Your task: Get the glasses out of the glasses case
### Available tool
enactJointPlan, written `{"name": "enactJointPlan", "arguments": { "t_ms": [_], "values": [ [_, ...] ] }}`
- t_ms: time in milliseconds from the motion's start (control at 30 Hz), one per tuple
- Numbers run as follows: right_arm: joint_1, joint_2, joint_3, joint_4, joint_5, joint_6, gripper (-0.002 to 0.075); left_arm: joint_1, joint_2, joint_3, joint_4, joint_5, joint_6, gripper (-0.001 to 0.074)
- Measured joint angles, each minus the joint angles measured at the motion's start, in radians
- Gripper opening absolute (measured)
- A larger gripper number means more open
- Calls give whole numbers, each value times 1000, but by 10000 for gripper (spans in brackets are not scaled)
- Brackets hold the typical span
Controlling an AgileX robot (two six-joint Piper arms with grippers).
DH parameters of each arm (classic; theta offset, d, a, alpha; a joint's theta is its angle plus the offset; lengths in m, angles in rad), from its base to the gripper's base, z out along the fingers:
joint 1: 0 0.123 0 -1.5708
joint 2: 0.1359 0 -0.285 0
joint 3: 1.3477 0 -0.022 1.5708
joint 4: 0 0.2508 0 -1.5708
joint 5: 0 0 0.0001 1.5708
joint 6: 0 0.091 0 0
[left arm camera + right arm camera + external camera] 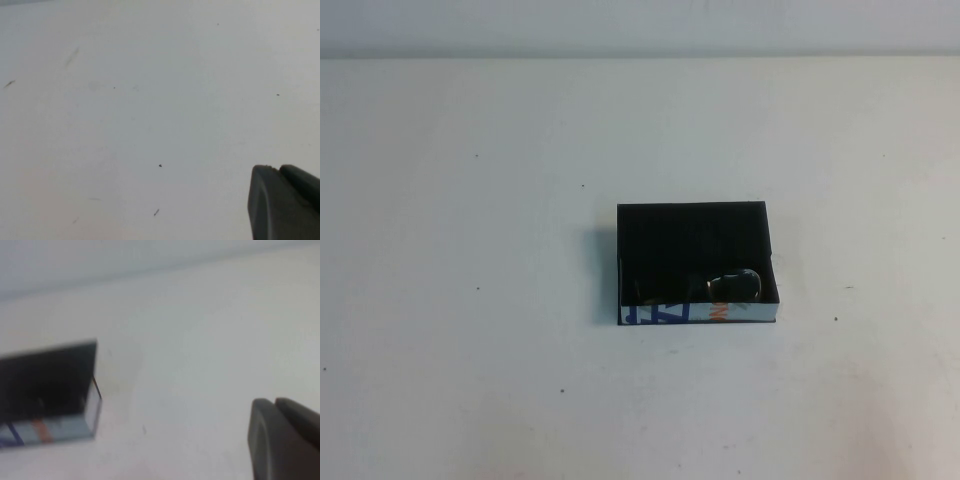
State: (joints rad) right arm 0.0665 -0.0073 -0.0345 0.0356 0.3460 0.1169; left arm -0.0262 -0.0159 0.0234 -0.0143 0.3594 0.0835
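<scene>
Black and shallow, the rectangular glasses case (695, 262) sits open on the white table (470, 300) a little right of the middle in the high view, its near white side wall printed in blue and orange facing the robot. Inside it, against that near wall and toward the case's right end, lie the dark thick-framed glasses (732, 284); only one rounded-square tinted lens and a bit of frame can be made out against the black lining. Neither arm appears in the high view. In the left wrist view, the left gripper (285, 202) shows only as two dark finger tips at the corner, above bare table with a few small specks, and it is closed. In the right wrist view, the right gripper (285, 440) likewise shows two dark finger tips, shut together, well apart from the case (47, 390), holding nothing.
</scene>
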Motion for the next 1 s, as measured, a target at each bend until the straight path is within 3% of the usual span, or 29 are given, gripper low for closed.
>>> {"name": "enactJointPlan", "arguments": {
  "t_ms": [267, 533, 800, 1000],
  "values": [
    [0, 17, -387, 48, -40, 2, -18, 0, 0, 0, 0, 0, 0, -5],
    [0, 169, -439, 106, -4, -24, -18, 0, 0, 0, 0, 0, 0, -5],
    [0, 578, -739, 233, 349, -420, -18, 0, 0, 0, 0, 0, 0, -5],
    [2, 998, -1080, 359, 788, -718, -18, 0, 0, 0, 0, 0, 0, -5]
  ]
}}
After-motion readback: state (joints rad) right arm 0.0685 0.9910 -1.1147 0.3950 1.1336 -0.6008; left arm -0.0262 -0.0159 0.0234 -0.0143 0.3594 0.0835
